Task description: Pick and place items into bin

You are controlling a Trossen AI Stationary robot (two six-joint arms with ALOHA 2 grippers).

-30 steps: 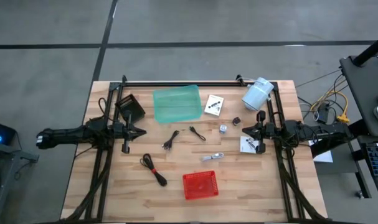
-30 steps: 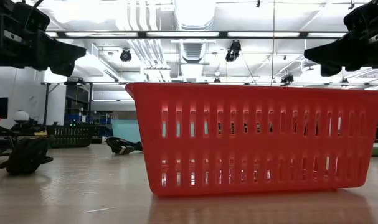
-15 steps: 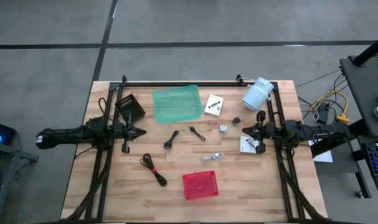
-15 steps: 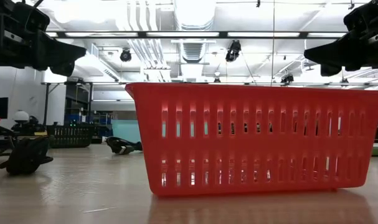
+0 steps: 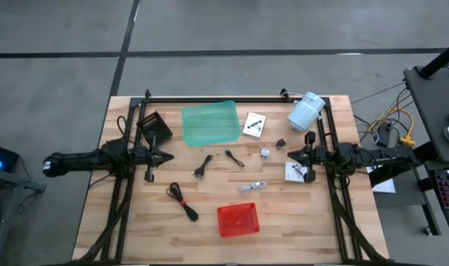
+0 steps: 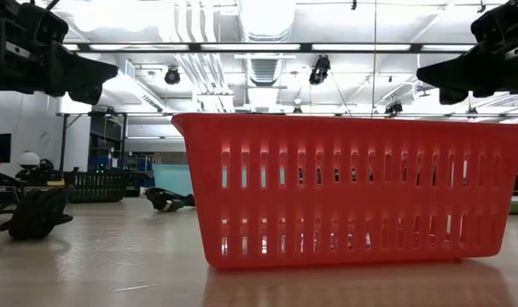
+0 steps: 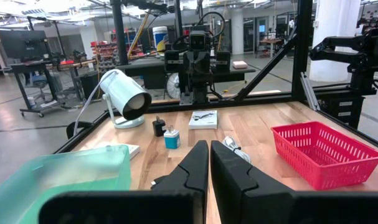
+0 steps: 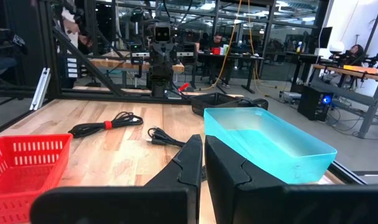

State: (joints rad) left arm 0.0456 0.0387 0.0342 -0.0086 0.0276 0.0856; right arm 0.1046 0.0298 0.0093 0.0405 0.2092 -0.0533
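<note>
Red basket (image 5: 237, 220) is sitting at the near edge of the table (image 5: 298, 229), roughly mid-width, nothing visible inside it. In the low view it is filling most of the frame (image 6: 344, 192).

Next back, on the left: black coiled cable w/ red tie (image 5: 182, 201) is lying on the wood, well apart from the basket. Small bundled white cable is lying just beyond the basket, toward the right.

Mid-table: both arms are hovering at the sides, pointing inward at each other. Left gripper (image 5: 168, 155) is closed on nothing; wrist view is showing its fingers (image 7: 195, 167) pressed together. Right gripper (image 5: 291, 154) is likewise closed and holding nothing, fingers (image 8: 190, 158) meeting. White card w/ black marks (image 5: 294, 172) is lying under/just beside the right gripper. Btwn the grippers: two thin black cables (image 5: 203, 166) (image 5: 234, 157) and a tiny silver cube (image 5: 265, 153), all near each other but apart. Small black part (image 5: 281, 143) is sitting slightly farther back.

Far side: teal translucent bin (image 5: 210, 123) is resting left of centre, second white card (image 5: 254, 124) just beside it on the right. Black boxy object (image 5: 155, 127) is sitting left of the bin. White desk lamp (image 5: 305, 111) is standing at the far right corner.
</note>
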